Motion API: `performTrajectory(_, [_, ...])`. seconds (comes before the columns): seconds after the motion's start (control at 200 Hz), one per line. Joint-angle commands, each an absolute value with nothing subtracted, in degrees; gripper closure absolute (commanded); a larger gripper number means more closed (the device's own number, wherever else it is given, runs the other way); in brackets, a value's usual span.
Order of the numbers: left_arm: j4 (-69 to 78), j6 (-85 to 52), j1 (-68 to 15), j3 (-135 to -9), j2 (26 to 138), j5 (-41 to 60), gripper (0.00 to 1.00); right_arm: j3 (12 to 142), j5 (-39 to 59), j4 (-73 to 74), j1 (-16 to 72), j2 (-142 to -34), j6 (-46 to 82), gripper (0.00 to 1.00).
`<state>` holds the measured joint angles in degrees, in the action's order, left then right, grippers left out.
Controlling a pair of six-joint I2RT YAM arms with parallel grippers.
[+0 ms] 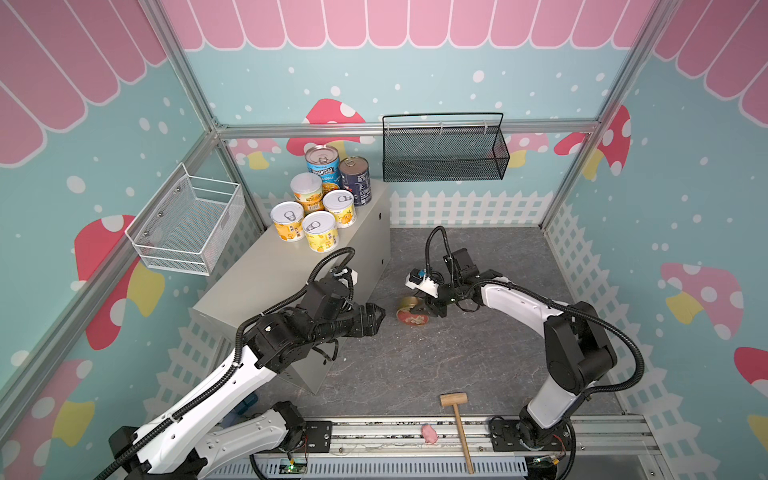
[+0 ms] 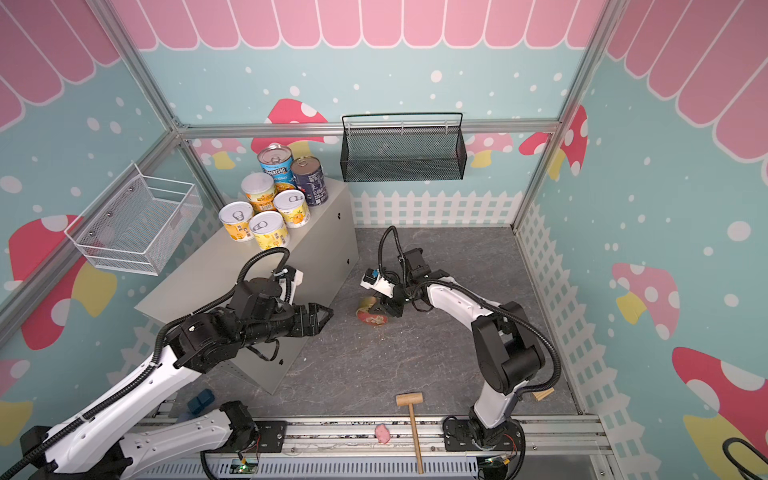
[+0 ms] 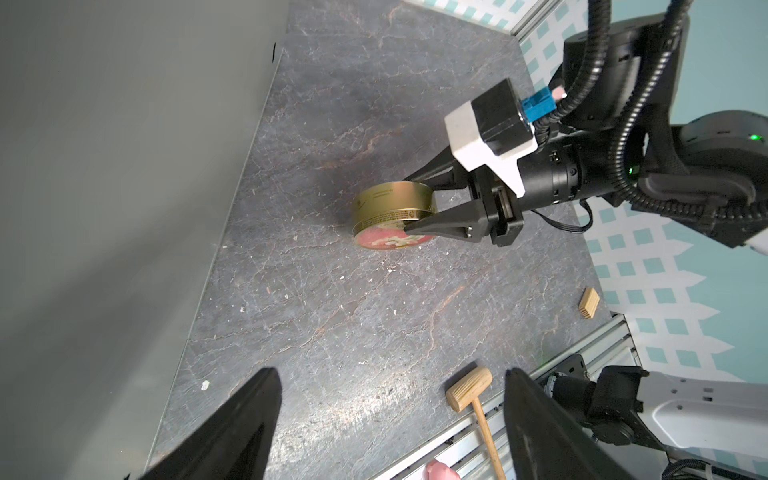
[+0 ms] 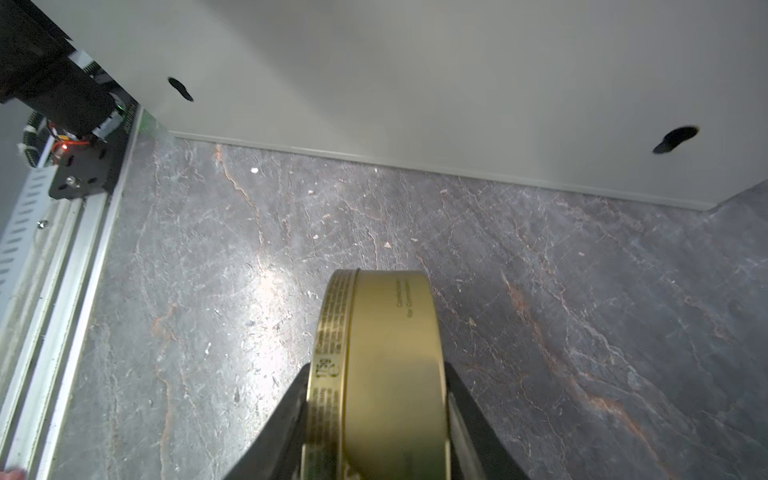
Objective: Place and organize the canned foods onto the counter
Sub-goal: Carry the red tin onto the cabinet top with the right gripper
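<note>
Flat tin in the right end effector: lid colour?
The lid is red with pale markings; the flat tin itself is gold. Clearest in the left wrist view.

Satin gold metal gleams on the flat tin (image 4: 390, 374) between the right gripper's (image 3: 409, 203) matt black plastic fingers (image 3: 440, 218). Beneath the tool is a dark, stone-look floor (image 3: 353, 324), veined and faintly glossy. Ahead of it, the counter (image 4: 415, 83) wears smooth, matt beige-grey paint. Beside its arm lies a bare pale-wood mallet (image 1: 454, 400).

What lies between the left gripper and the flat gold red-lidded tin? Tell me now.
Only bare grey marbled floor lies between the left gripper and the flat gold red-lidded tin, clearest in the left wrist view.
</note>
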<state>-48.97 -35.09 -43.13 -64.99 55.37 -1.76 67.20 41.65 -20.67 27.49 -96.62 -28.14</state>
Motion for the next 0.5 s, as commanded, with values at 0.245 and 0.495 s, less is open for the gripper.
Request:
performTrajectory(0.245, [-57.4,-22.7,-42.7,-79.0,50.2,-6.5,0.07,65.8,52.6,-11.3,29.1,-79.5,-10.2,0.82])
performTrajectory(0.495, [-64.8,-13.7,-42.7,-91.1,49.8,-19.8,0.01,69.5,57.3,-2.1,31.2,-73.9,12.0,0.82])
